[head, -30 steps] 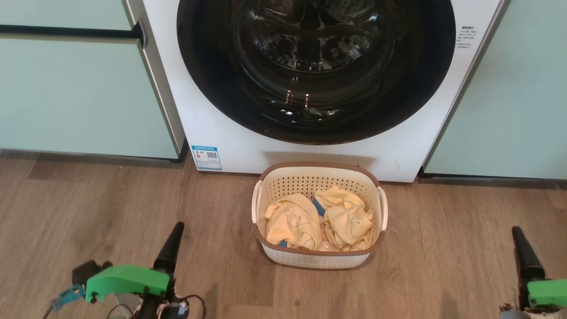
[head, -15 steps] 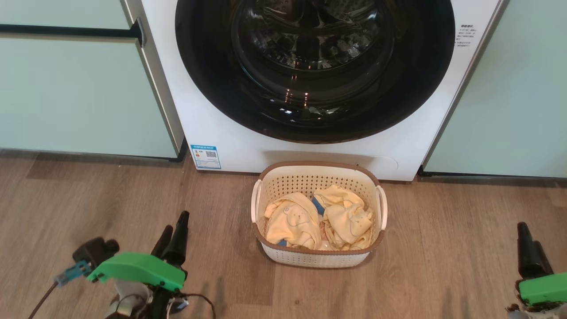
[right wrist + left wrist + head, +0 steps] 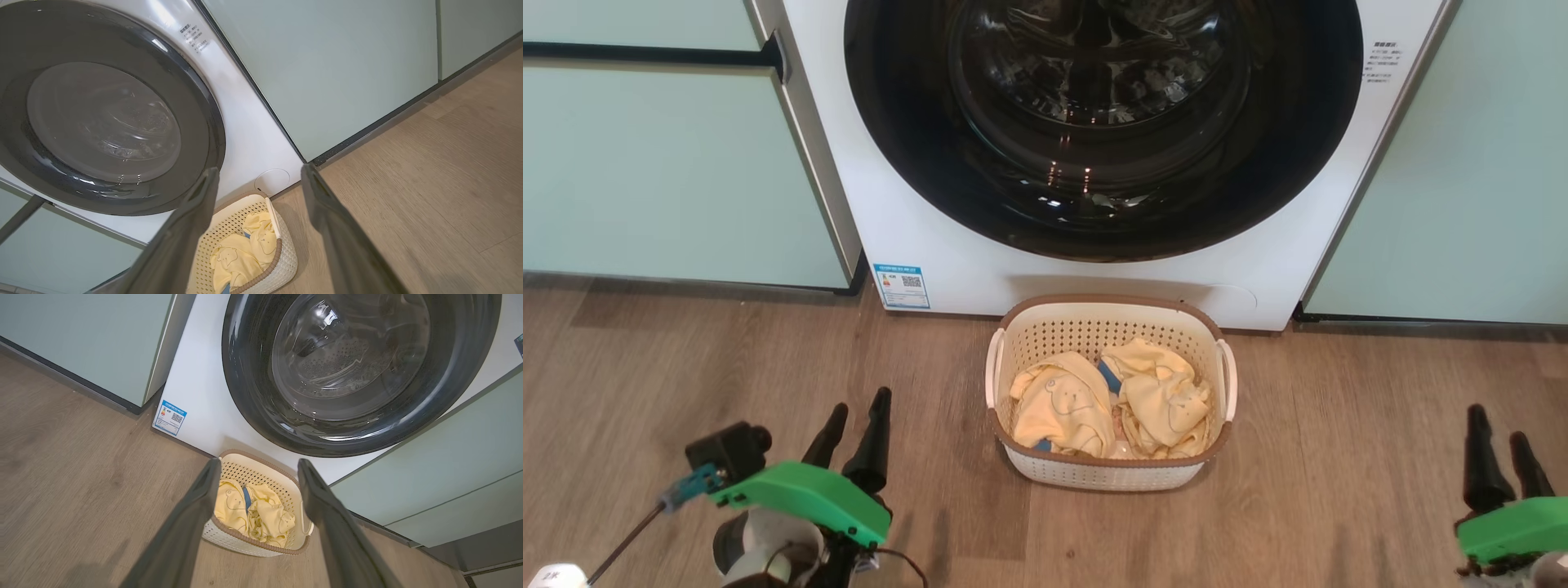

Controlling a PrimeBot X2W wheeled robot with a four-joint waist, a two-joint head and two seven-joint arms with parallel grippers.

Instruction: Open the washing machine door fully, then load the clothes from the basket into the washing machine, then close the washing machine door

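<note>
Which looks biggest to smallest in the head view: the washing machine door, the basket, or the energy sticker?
1. washing machine door, though the top edge crops it
2. basket
3. energy sticker, far smaller than either

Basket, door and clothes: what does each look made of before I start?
Small cream perforated basket with brown rim: likely moulded plastic, matte; even punched holes, stiff walls. Large round washing machine door: glossy black rim, plastic or coated glass, sharp reflections; clear bulging centre looks like glass. Pale yellow clothes: soft matte fabric, perhaps cotton knit; crumpled folds.
</note>
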